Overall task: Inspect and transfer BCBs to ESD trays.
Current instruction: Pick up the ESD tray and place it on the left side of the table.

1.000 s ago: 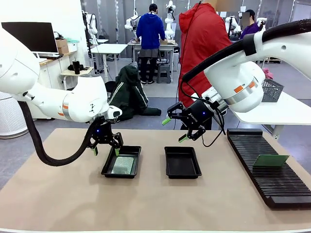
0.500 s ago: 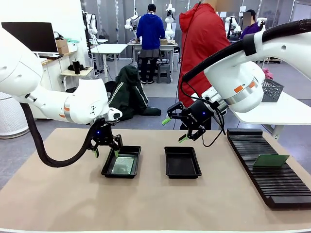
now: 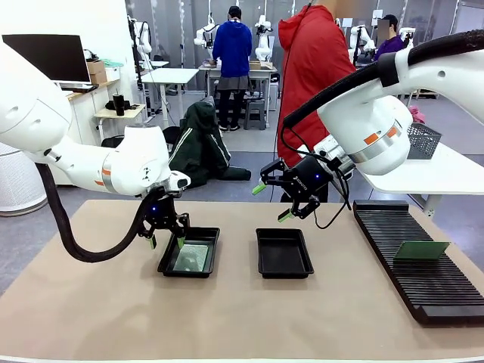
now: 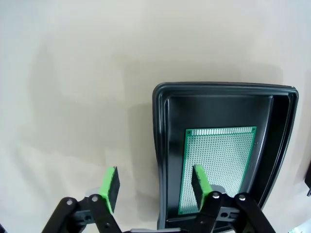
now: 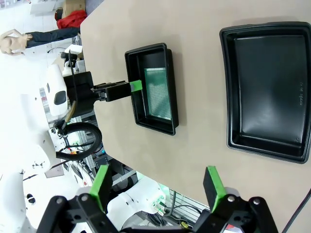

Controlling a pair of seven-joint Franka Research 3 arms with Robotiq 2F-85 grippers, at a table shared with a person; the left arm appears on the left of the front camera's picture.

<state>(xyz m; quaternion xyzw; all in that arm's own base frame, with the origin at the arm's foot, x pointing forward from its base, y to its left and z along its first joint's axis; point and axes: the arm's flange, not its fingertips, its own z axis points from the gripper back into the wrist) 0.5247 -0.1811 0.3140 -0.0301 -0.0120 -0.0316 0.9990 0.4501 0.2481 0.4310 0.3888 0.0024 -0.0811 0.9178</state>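
1. Front view
   - The left tool [image 3: 165, 241] hangs low over the left rim of the left tray [image 3: 187, 274]. Its jaws stand apart and grasp nothing: released.
   - A green board [image 3: 193, 257] lies flat on the floor of the left tray.
   - The right tray [image 3: 283, 274] sits beside the left tray on the tan counter [image 3: 227, 321], apart from it, with a bare floor.
   - The right tool [image 3: 272, 203] hovers above the far edge of the right tray. Its jaws are spread wide and carry nothing: released.
   - A second green board [image 3: 420, 250] rests on the long black rack [image 3: 408, 291] at the right side of the counter.
   - A person [image 3: 314, 68] in a red jacket stands at the far side.

2. Left wrist view
   - The left tool [image 4: 155, 184] straddles one wall of the left tray [image 4: 223, 87]. One pad [image 4: 111, 187] is outside over the counter [image 4: 97, 73]; the other is above the tray floor.
   - Neither pad touches the wall: released.
   - The green board [image 4: 218, 165] lies flat inside, near the inner pad.

3. Right wrist view
   - The right tool [image 5: 157, 187] looks down on both trays from well above, jaws wide and holding nothing.
   - The right tray [image 5: 226, 87] shows a bare black floor.
   - The left tray [image 5: 154, 127] holds the green board [image 5: 158, 94].
   - One green pad of the left tool [image 5: 136, 86] sits at that tray's rim.
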